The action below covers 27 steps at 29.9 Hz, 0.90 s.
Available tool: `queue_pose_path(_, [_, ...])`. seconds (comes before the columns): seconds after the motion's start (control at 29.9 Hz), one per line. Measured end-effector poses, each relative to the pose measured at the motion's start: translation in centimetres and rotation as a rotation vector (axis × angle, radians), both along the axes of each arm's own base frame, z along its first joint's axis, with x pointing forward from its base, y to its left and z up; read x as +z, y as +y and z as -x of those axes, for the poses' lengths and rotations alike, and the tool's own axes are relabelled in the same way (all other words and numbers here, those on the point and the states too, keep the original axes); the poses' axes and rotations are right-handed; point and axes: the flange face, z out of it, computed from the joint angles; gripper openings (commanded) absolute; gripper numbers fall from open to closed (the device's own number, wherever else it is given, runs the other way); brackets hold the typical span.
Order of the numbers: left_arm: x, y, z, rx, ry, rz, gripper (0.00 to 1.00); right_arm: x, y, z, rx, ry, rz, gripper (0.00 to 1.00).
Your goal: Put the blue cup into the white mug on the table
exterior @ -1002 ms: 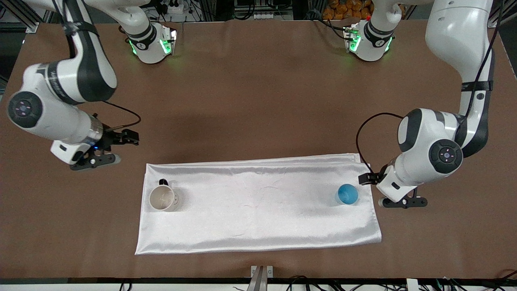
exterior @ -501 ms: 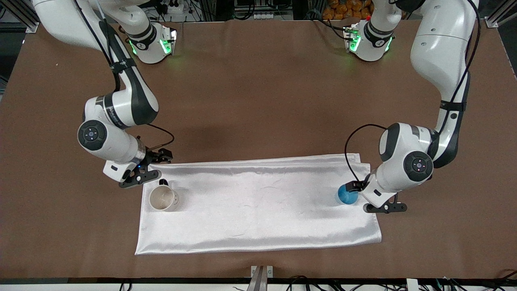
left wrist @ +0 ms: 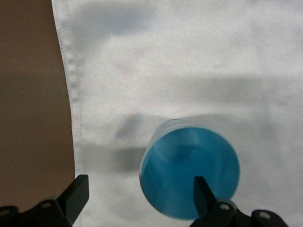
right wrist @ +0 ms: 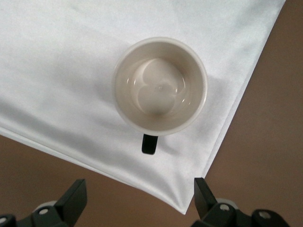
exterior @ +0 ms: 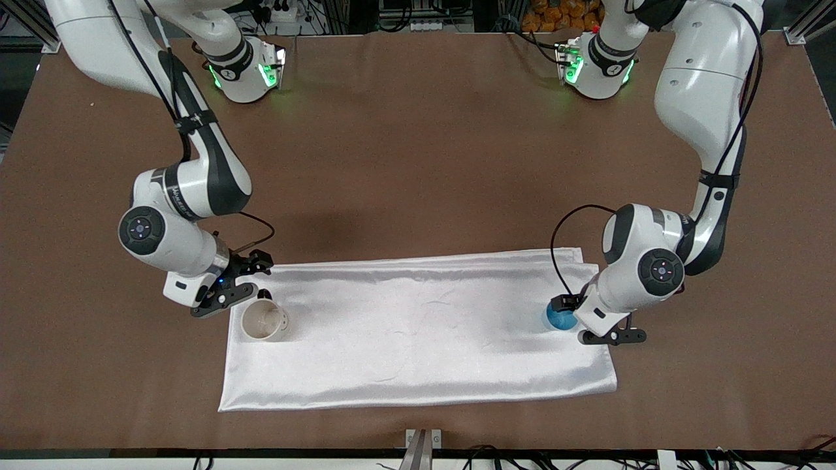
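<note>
Blue cup (exterior: 559,318) and white mug (exterior: 264,320) both upright on the white cloth (exterior: 418,333) on the table (exterior: 418,163), cup at the left arm's end, mug at the right arm's end. Left gripper (left wrist: 139,196) hangs over the cup, fingers apart, nothing held. Right gripper (right wrist: 139,196) hangs over the cloth corner beside the mug handle, fingers also apart.

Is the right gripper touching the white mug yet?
Apart. The right wrist view shows the right gripper open, its fingertips over the table and cloth corner, with a clear gap to the white mug and its black handle.
</note>
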Motion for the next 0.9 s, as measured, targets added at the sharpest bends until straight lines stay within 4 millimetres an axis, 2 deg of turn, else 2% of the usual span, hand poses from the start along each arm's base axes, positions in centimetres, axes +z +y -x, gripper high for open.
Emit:
queue_pose_path(0.13, [-0.6,0.1,0.0,0.001,0.005,-0.001,0.64,-1.0,-0.7,-0.5,0.029,-0.013,-0.003,1.00])
queue_pose_path(0.33, [-1.2,0.1,0.1,0.002,0.011,-0.003,0.37,-3.1,-1.3,-1.4,0.056,-0.016,-0.006,1.00])
queue_pose_path(0.53, [-1.5,0.3,0.1,0.005,0.016,-0.004,0.34,-5.0,-1.2,-2.4,0.061,-0.031,-0.010,1.00])
queue_pose_path(0.7, [-1.7,0.7,0.1,0.010,0.019,-0.005,0.18,-6.0,-1.2,-2.7,0.063,-0.032,-0.011,1.00])
queue_pose_path(0.8, [-1.8,0.9,0.1,0.012,0.021,-0.006,0.14,-6.2,-1.1,-2.9,0.063,-0.032,-0.012,1.00])
queue_pose_path(0.9, [-1.8,0.9,0.1,0.015,0.021,-0.006,0.04,-6.3,-0.9,-3.1,0.066,-0.034,-0.013,1.00])
